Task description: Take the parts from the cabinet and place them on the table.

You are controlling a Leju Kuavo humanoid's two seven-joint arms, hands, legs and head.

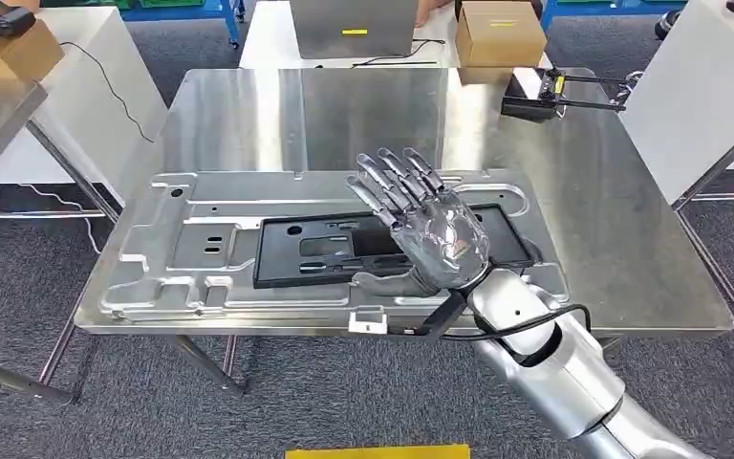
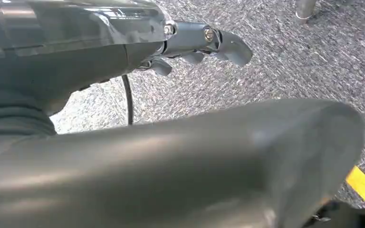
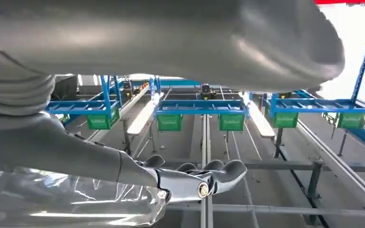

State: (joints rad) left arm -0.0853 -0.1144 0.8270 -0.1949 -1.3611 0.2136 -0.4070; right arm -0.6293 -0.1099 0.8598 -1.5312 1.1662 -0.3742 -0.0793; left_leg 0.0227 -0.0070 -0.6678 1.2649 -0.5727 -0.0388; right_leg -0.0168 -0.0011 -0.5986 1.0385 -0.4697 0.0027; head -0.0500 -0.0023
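**Two parts lie on the table, and the hand holds nothing**

The right hand (image 1: 427,227) is closest to us. It floats over the table with its fingers (image 1: 394,182) spread wide and pointing up toward 11 o'clock. Nothing is in it.

Under it lies the big silver part (image 1: 201,244), flat on the steel table (image 1: 621,239). A black part (image 1: 296,251) lies on top of it, near the middle. So I think this part of the job is done.

The left hand (image 2: 204,42) hangs down over the carpet. Its fingers look straight and open.

A small black device (image 1: 533,98) sits at 1 o'clock on the table.

I cannot see the cabinet, so I cannot tell how many parts are left.
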